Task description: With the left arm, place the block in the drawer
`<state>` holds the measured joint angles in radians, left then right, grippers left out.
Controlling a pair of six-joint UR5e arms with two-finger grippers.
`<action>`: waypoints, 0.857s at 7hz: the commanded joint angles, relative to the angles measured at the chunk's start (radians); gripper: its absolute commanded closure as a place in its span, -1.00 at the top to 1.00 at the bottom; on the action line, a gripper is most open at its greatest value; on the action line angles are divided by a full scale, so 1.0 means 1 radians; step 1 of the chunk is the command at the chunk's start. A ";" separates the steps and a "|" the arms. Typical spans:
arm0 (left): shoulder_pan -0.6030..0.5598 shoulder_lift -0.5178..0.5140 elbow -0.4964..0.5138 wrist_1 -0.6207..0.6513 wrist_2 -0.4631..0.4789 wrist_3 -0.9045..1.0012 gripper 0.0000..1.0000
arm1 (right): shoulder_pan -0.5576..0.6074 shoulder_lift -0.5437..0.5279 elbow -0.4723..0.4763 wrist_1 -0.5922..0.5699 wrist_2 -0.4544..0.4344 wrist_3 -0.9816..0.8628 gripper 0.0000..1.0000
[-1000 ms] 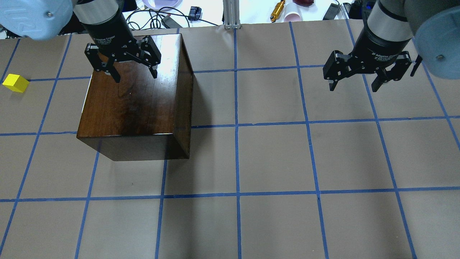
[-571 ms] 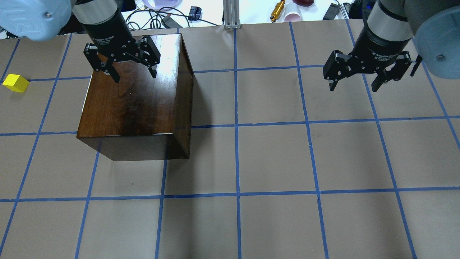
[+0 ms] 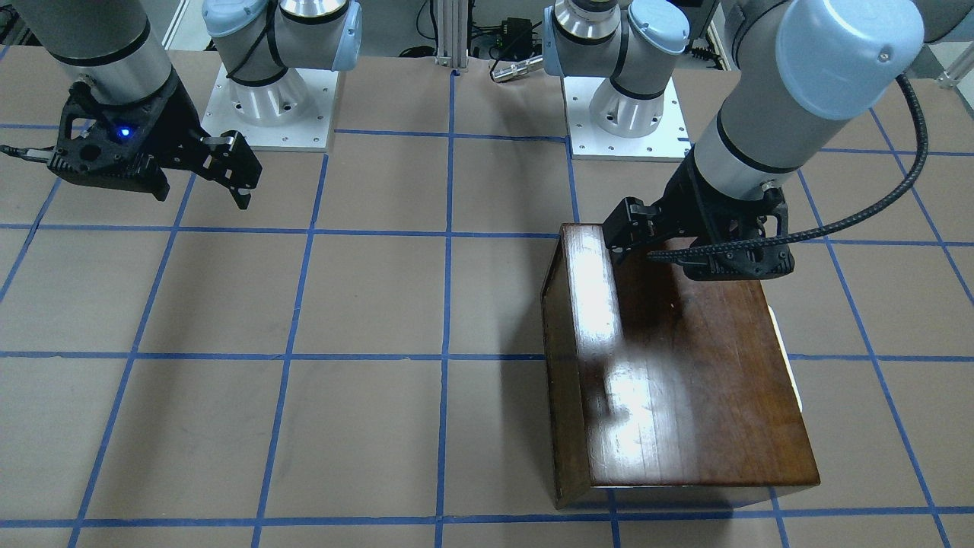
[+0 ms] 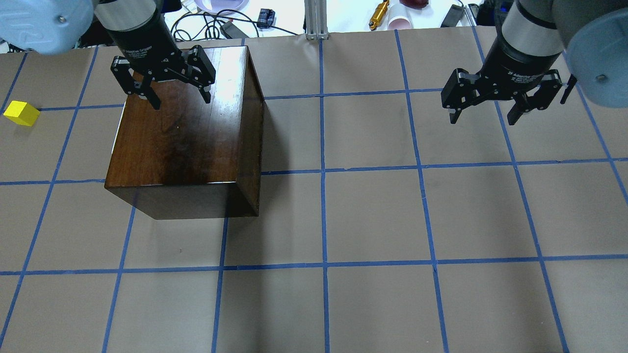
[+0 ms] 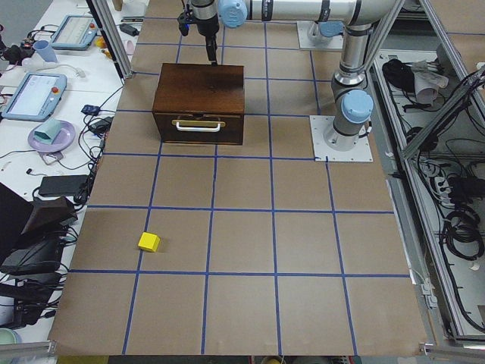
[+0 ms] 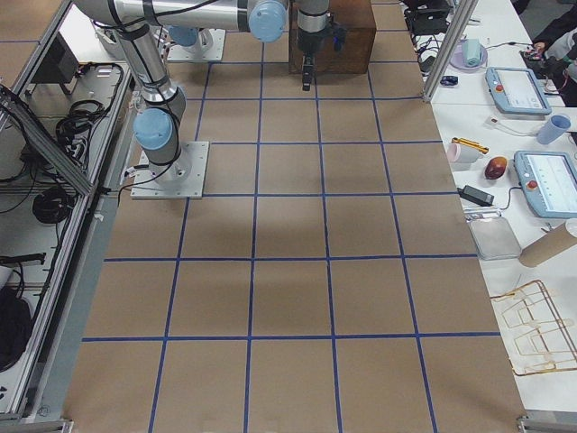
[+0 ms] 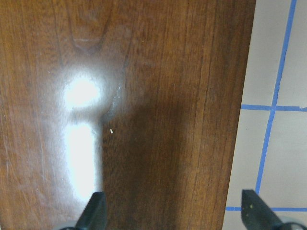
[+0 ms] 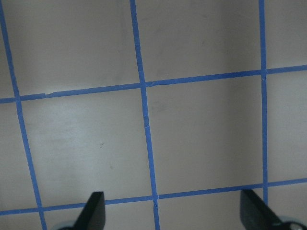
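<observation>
The yellow block point(image 4: 21, 113) lies on the table at the far left, well left of the dark wooden box point(image 4: 186, 142); it also shows in the exterior left view point(image 5: 149, 242). The drawer point(image 5: 198, 125) is shut in the box's front, with its white handle showing. My left gripper point(image 4: 182, 100) is open and empty, hovering over the far part of the box top. The left wrist view point(image 7: 175, 213) shows the glossy box top below it and some table at the right. My right gripper point(image 4: 483, 120) is open and empty above bare table at the right.
The table is brown paper with a blue tape grid point(image 4: 324, 171). Cables, a brass tool point(image 4: 379, 14) and other clutter lie beyond the far edge. The arm bases point(image 3: 266, 99) stand on the robot's side. The right wrist view shows only table point(image 8: 153, 143).
My left gripper has shifted slightly to the left and towards the far edge over the box top, still open. The right arm, the block and the box have not moved.
</observation>
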<state>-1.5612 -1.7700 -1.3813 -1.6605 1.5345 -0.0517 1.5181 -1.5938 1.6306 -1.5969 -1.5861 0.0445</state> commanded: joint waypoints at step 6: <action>0.110 0.000 0.068 -0.014 -0.016 0.016 1.00 | 0.001 0.000 0.000 0.000 0.000 0.000 1.00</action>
<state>-1.5088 -1.7702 -1.3445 -1.6634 1.5268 -0.0393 1.5186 -1.5938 1.6310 -1.5969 -1.5861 0.0445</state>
